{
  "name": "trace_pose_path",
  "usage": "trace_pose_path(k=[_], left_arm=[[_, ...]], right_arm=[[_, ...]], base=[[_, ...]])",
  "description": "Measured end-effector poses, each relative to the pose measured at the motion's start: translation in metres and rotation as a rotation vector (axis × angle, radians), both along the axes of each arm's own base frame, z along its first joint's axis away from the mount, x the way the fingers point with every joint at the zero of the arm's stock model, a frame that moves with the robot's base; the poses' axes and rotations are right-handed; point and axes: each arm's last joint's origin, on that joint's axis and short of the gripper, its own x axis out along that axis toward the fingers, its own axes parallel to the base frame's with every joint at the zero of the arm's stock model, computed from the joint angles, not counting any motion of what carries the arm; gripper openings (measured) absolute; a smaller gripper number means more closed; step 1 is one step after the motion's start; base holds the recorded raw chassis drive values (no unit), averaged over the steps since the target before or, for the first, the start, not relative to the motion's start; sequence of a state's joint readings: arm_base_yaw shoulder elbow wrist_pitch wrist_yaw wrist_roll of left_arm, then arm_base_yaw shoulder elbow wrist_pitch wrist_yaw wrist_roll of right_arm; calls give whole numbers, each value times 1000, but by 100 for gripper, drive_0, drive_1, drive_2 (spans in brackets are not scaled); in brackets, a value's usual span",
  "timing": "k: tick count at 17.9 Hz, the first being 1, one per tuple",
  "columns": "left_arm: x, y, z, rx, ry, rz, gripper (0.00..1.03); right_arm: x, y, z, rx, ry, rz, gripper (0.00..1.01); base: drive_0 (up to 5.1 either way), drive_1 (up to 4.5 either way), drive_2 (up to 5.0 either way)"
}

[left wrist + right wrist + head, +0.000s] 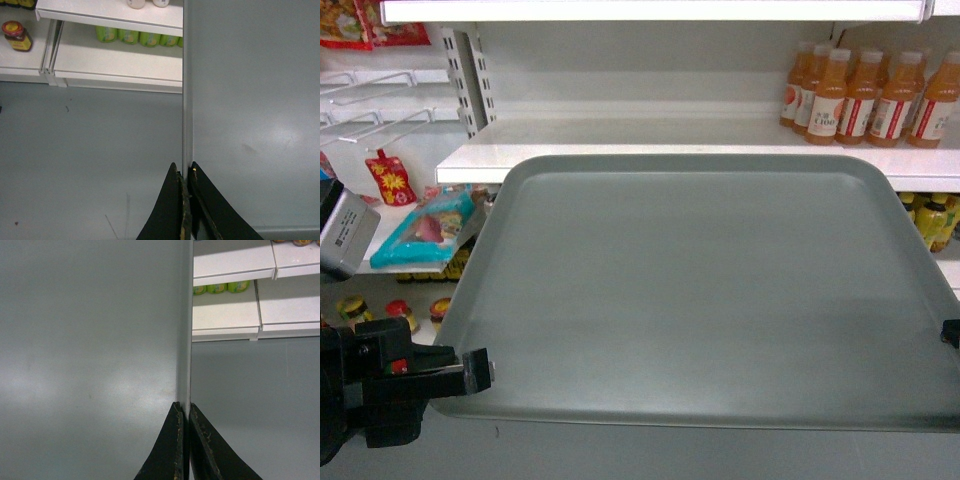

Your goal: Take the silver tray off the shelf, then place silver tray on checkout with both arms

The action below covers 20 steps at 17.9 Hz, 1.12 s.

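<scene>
The silver tray (700,290) fills the middle of the head view, held level in the air in front of the shelf (650,145). Its far rim overlaps the shelf's front lip in this view. My left gripper (480,368) is shut on the tray's left rim (187,125), near the front corner. My right gripper (950,333) shows only at the right edge, shut on the tray's right rim (184,350). Both wrist views show the rim pinched between black fingers (172,200) (172,440), with grey floor below. The checkout is out of view.
Orange juice bottles (865,95) stand on the shelf at the back right. Snack packets (425,225) and a red pouch (390,180) hang or lie on the left racks. Lower shelf boards (117,60) (232,315) hold green cans (135,37) and a jar (15,36).
</scene>
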<state>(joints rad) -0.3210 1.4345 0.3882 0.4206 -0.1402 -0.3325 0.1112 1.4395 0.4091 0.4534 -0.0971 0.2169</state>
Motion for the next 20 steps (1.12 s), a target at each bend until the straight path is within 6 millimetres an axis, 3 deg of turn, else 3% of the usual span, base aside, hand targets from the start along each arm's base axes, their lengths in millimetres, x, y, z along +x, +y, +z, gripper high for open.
trace_pose_path(k=[20], left_arm=[[0,0,0,2,6,1,3]], right_arm=[[0,0,0,0,5,0,2]], base=[[1,-417,420]])
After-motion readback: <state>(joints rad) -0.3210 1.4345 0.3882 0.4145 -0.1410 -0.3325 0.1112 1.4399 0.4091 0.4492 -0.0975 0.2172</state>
